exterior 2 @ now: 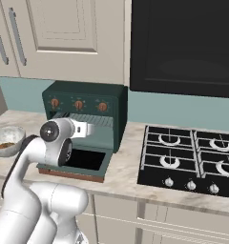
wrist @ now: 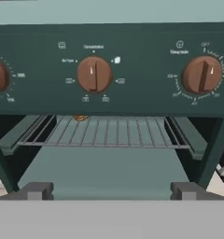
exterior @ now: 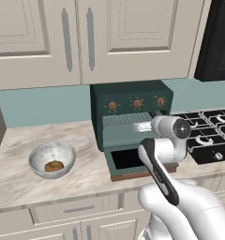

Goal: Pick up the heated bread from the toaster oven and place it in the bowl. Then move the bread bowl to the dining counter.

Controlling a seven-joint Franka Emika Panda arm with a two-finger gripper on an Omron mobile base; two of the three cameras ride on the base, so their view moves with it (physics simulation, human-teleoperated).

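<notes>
The dark green toaster oven (exterior: 131, 105) (exterior 2: 83, 107) (wrist: 132, 51) stands on the counter with its door (exterior: 128, 159) dropped flat. My gripper (exterior: 141, 126) (exterior 2: 89, 129) (wrist: 112, 191) hovers level with the oven mouth, open, nothing between its fingertips (wrist: 37, 190). Far back on the wire rack (wrist: 109, 133), at the left, a bit of the golden-brown bread (wrist: 80, 118) peeks out under the knob panel. The marbled bowl (exterior: 41, 154) (exterior 2: 4, 136) sits left of the oven, holding a flat round brown piece (exterior: 54, 166).
A black gas stove (exterior: 208, 133) (exterior 2: 188, 157) lies right of the oven. A black appliance (exterior 2: 183, 43) hangs above it. Cream wall cabinets (exterior: 86, 37) run over the marbled counter (exterior: 16, 183).
</notes>
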